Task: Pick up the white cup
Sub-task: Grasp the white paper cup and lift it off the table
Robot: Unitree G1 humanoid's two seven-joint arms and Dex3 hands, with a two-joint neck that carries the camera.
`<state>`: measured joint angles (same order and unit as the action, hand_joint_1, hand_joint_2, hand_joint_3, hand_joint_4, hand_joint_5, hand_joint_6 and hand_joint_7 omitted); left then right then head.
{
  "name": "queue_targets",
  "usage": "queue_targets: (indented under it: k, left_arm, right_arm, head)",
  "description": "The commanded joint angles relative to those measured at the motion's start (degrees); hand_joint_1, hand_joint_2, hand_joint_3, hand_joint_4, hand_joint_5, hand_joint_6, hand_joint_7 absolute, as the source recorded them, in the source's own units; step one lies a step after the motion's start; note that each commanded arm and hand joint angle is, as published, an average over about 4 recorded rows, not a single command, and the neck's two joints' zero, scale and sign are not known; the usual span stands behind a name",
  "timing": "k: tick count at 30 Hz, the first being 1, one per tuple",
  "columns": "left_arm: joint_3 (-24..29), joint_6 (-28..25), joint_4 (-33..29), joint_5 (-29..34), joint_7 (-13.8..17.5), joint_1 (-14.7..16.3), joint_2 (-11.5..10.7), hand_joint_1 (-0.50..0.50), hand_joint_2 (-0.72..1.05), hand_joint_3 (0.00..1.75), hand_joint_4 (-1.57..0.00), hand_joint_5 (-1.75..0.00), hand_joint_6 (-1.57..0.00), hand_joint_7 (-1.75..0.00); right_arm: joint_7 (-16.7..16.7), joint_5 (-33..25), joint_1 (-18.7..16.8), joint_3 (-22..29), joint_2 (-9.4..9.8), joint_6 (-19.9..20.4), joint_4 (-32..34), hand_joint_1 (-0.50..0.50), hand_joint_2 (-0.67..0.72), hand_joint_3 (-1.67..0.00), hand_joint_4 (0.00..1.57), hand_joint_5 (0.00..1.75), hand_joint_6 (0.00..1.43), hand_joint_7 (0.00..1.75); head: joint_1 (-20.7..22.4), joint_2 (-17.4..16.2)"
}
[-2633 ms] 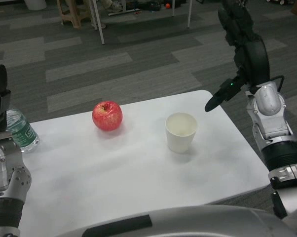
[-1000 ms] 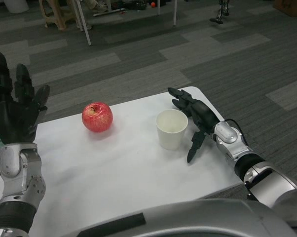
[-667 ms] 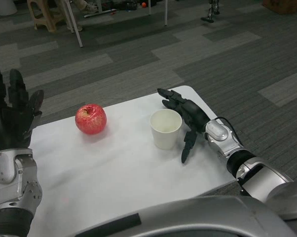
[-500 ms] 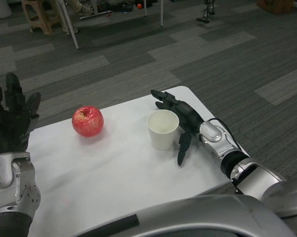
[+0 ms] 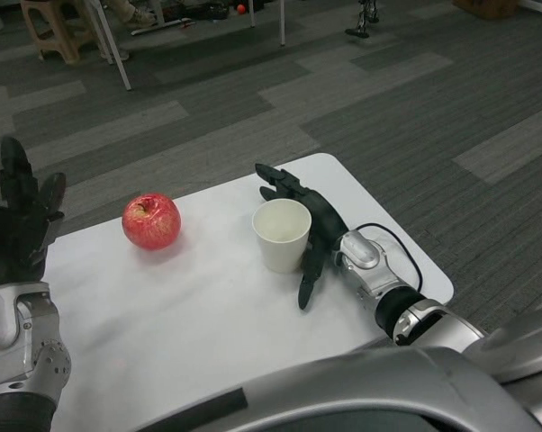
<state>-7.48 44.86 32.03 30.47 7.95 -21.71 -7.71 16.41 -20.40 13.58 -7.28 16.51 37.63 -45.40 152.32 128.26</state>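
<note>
The white cup [image 5: 281, 235] stands upright and empty on the white table [image 5: 190, 315], right of centre. My right hand [image 5: 307, 225] lies just right of the cup with its fingers spread, some curving behind the cup's far side and the thumb pointing down towards me. It is close against the cup's wall, but no grip shows. My left hand [image 5: 14, 229] is raised at the table's left edge, fingers spread and holding nothing.
A red apple [image 5: 150, 220] sits on the table left of the cup. The table's right edge [image 5: 433, 279] is near my right forearm. Chair and table legs stand on the grey carpet at the back.
My right hand came down from high on the right to the table and closed in on the cup's right side. The camera has turned, shifting the whole scene leftwards.
</note>
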Motion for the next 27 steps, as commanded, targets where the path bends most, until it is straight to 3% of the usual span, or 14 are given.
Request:
queue_targets:
  k: [1,12,14,15,17,18,19,21,23,27]
  left_arm:
    - [0.1,0.4,0.5,0.2,0.2,-0.7,-0.3,-0.5,1.05,0.09,0.0,0.0,0.0,-0.07]
    - [-0.3,0.4,0.6,0.4,0.2,-1.0,-0.3,-0.5,1.05,0.04,0.0,0.0,0.0,-0.07]
    - [-0.3,0.4,0.8,0.4,0.2,-1.1,-0.3,-0.5,1.05,0.04,0.0,0.0,0.0,-0.07]
    - [-0.4,0.4,0.8,0.4,0.2,-1.1,-0.3,-0.5,1.05,0.07,0.0,0.0,0.0,-0.07]
    - [-0.4,0.4,0.8,0.4,0.2,-1.1,-0.3,-0.5,1.05,0.09,0.0,0.0,0.0,-0.07]
    - [-0.4,0.4,0.8,0.4,0.2,-1.1,-0.3,-0.5,1.05,0.09,0.0,0.0,0.0,-0.07]
    - [-0.4,0.4,0.8,0.4,0.2,-1.1,-0.3,-0.5,1.05,0.09,0.0,0.0,0.0,-0.07]
    - [-0.4,0.4,0.9,0.4,0.2,-1.1,-0.3,-0.5,1.05,0.09,0.0,0.0,0.0,-0.07]
    - [-0.4,0.4,1.0,0.4,0.2,-1.1,-0.3,-0.5,1.05,0.09,0.0,0.0,0.0,-0.07]
    - [-0.3,0.4,1.0,0.5,0.2,-1.1,-0.3,-0.5,1.05,0.09,0.0,0.0,0.0,-0.07]
  right_arm:
    - [0.2,0.1,-1.4,0.7,-1.13,-0.8,-0.2,-0.5,0.66,-0.08,0.0,0.0,0.0,0.07]
    - [0.2,0.1,-3.4,3.7,-3.32,-0.7,1.5,-0.46,0.65,-0.08,0.0,0.0,0.0,0.09]
    - [0.2,0.1,-3.4,3.7,-3.32,-0.7,1.3,-0.42,0.58,-0.12,0.04,0.0,0.0,0.16]
    - [0.1,0.1,-3.4,3.7,-3.32,-0.7,1.3,-0.38,0.52,-0.2,0.19,0.12,0.04,0.28]
    - [-0.3,0.1,-3.4,3.6,-3.28,-0.7,1.2,-0.27,0.44,-0.38,0.69,0.46,0.25,0.58]
    - [-0.5,0.1,-3.4,3.6,-3.21,-0.6,1.2,-0.21,0.39,-0.48,1.03,0.7,0.46,0.77]
    - [-0.6,0.1,-3.4,3.5,-3.15,-0.6,1.2,-0.16,0.38,-0.54,1.26,0.82,0.69,0.91]
    - [-0.7,0.1,-3.5,3.4,-2.99,-0.6,1.2,-0.04,0.31,-0.71,1.53,1.02,1.09,1.2]
    - [-0.7,0.1,-3.6,3.2,-2.86,-0.6,1.2,0.05,0.28,-0.93,1.57,1.21,1.29,1.48]
    - [-0.6,0.2,-4.1,2.5,-2.34,-0.6,1.1,0.17,0.3,-1.15,1.57,1.53,1.37,1.66]
  head:
    - [-0.1,-0.2]
    - [-0.2,-0.6]
    - [-0.1,-0.8]
    - [0.0,-0.9]
    - [0.1,-1.0]
    - [0.1,-1.0]
    - [0.3,-1.1]
    - [0.4,-1.1]
    - [0.5,-1.1]
    - [0.8,-1.3]
